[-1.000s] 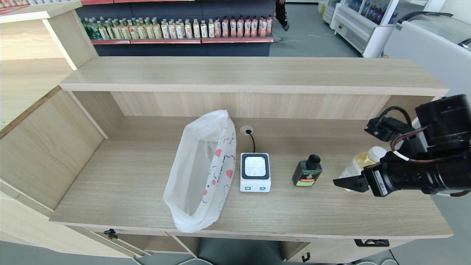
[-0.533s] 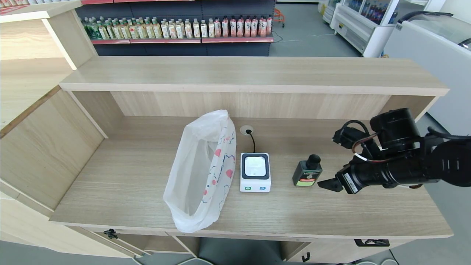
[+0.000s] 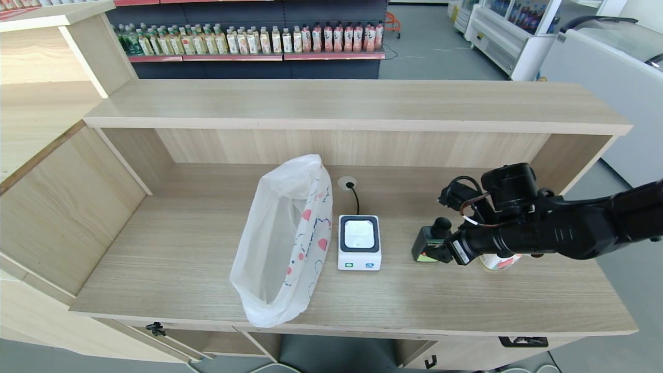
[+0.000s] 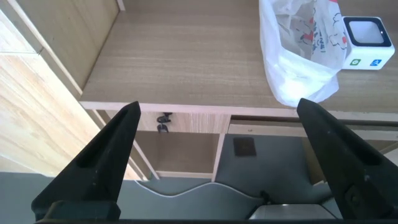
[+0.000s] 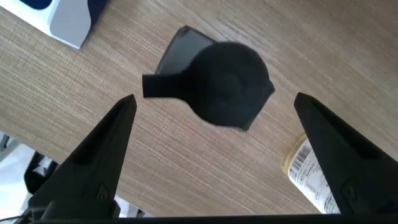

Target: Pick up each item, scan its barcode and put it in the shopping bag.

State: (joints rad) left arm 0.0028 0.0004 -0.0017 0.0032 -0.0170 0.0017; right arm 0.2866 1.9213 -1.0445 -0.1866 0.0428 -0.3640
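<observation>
Light wood bench (image 3: 181, 259), raised ledge along the back. On it, robot's left to right: white printed shopping bag (image 3: 285, 243), mouth open. White scanner (image 3: 359, 242) just beside it, cable (image 3: 355, 199) running back to a grommet (image 3: 347, 182). Dark bottle (image 3: 426, 242), black cap, upright. Pale bottle (image 3: 500, 261), labelled, mostly hidden.
</observation>
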